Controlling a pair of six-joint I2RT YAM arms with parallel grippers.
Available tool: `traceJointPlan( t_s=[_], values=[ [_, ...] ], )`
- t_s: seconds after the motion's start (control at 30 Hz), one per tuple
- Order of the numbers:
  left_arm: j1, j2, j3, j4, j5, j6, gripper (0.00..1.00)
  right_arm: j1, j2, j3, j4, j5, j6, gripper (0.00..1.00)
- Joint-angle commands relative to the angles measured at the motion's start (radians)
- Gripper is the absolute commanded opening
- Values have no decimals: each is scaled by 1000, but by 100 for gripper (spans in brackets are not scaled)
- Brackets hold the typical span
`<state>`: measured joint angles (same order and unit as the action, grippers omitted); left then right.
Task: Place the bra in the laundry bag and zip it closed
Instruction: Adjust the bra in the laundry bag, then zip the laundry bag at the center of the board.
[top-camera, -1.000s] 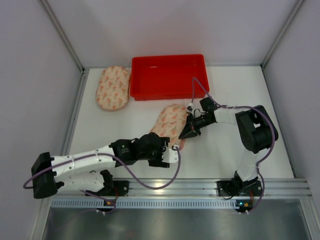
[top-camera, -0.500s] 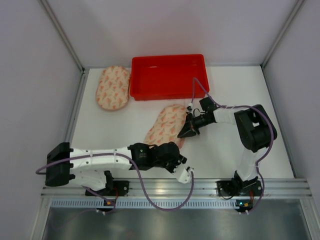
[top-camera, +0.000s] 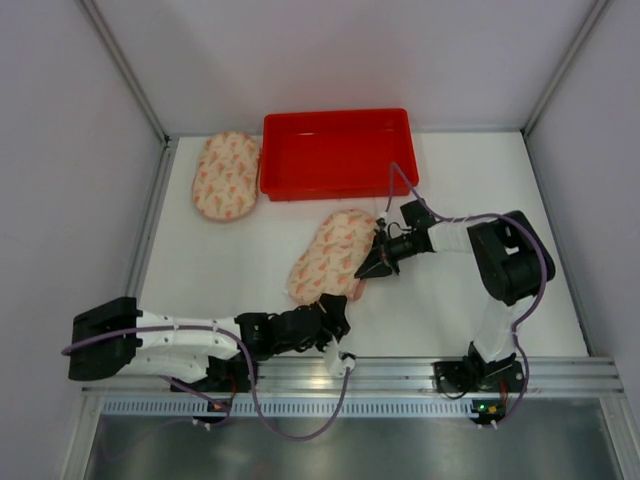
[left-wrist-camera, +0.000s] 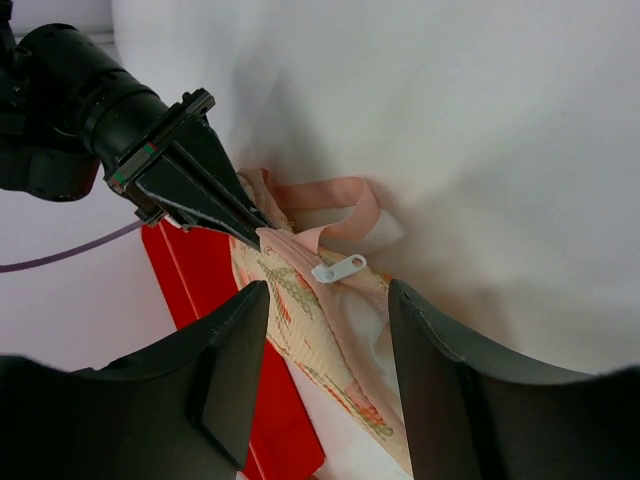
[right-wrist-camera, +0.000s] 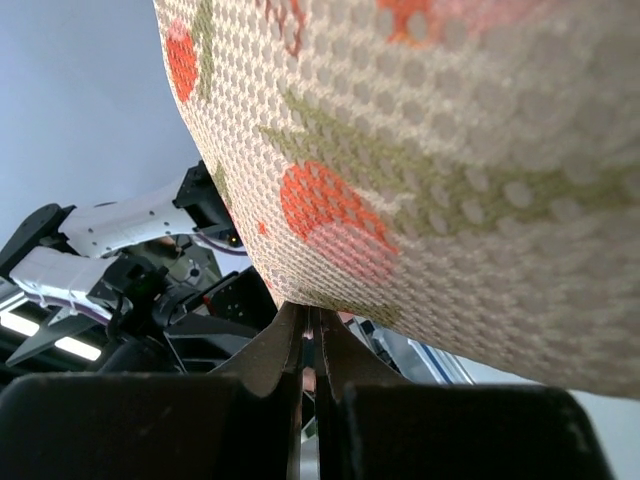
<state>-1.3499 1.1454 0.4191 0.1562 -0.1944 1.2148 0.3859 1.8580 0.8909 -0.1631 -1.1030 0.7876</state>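
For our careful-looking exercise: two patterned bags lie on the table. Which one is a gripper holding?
The middle bag, pinched at its edge by the right gripper. The other bag lies alone, to the left of the red bin.

A cream mesh laundry bag (right-wrist-camera: 430, 150) printed with orange and green motifs fills the upper right of the frame, very close to the lens, its honeycomb weave sharp at the middle and blurring toward the right. Its rounded lower edge dips down to the right gripper (right-wrist-camera: 309, 318), whose two black fingers (right-wrist-camera: 270, 360) are pressed together with only a thin sliver of fabric between the tips. Behind, at lower left, the white and black left arm (right-wrist-camera: 110, 235) lies out of focus against a pale grey-blue wall (right-wrist-camera: 80, 100), with bright strip lights (right-wrist-camera: 75, 348) near the left edge
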Motion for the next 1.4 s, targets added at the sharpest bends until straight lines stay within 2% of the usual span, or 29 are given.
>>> traceJointPlan(
  t_s=[0.0,0.1,0.4,0.6,1.0,1.2,1.37],
  values=[
    [-2,-38,-60,235,-36,71,57,22,-56,-1,7,15,44,0],
    [1,-49,-134,348,-45,106,58,27,-75,3,-9,40,50,0],
    [1,-75,-175,362,-23,126,59,48,-85,-3,16,46,101,0],
    [1,-26,-164,405,-28,143,59,64,-79,5,27,43,128,0],
    [1,36,-238,513,-23,258,57,65,-82,-12,65,19,165,0],
    [3,125,-249,652,-74,315,57,76,-77,-12,73,20,168,0],
    [3,162,-221,690,-89,330,55,80,-66,-7,73,19,167,0]
  ],
)
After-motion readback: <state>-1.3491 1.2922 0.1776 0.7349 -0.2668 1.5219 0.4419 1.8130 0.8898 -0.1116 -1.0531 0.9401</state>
